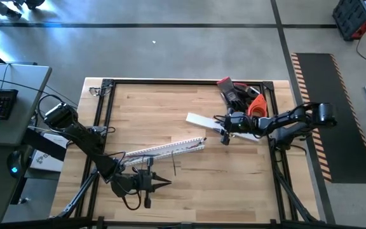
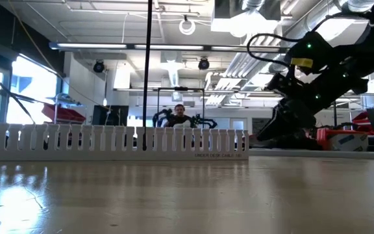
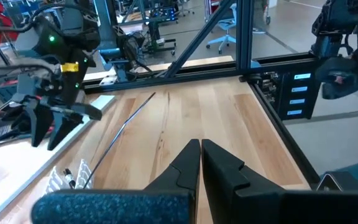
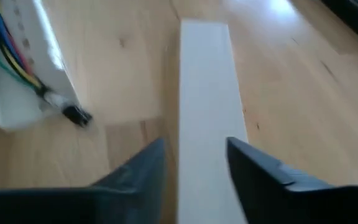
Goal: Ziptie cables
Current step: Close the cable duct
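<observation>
Item: cables (image 4: 11, 46), lying in the duct (image 1: 164, 149) mid-desk, untied. Ziptie (image 1: 174, 165) already on the duct, tail sticking up. I am holding right pincer (image 4: 194, 158) apart over a white strip (image 4: 207, 106); left pincer (image 3: 201, 163) together, idling.

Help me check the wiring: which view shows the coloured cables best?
The right wrist view: the cables, blue, green and yellow, lie inside the white duct near the right hand. The high view shows them small, the low view only the duct; the left wrist view barely catches its end.
</observation>
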Controlling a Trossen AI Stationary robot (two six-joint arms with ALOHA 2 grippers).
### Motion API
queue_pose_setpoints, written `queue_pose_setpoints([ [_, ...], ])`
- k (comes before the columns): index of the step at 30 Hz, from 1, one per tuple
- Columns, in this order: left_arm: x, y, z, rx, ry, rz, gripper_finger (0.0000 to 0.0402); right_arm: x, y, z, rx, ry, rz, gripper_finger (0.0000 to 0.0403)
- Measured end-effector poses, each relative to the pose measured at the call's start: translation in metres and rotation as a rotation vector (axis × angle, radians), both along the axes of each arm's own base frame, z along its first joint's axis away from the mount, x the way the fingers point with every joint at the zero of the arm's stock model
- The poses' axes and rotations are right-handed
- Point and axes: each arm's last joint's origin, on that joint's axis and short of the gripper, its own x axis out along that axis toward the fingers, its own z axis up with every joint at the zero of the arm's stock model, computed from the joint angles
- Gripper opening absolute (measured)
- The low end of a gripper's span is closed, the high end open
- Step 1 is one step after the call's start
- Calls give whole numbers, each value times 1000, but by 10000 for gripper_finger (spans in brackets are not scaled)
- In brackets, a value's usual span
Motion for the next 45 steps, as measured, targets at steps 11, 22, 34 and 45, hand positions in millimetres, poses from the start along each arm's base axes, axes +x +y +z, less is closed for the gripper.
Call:
queue_pose_setpoints([
  [11,19,20,-1,30,28,-62,0,0,-24,-24,-6,98,86,306],
  [22,36,65,11,156,67,-29,0,4,-32,-50,133,64,59,217],
  [34,5,100,55,195,64,108,0,16,-6,-53,108,10,-24,211],
  [45,-1,99,51,135,104,167,0,19,-12,-37,293,-169,-68,211],
])
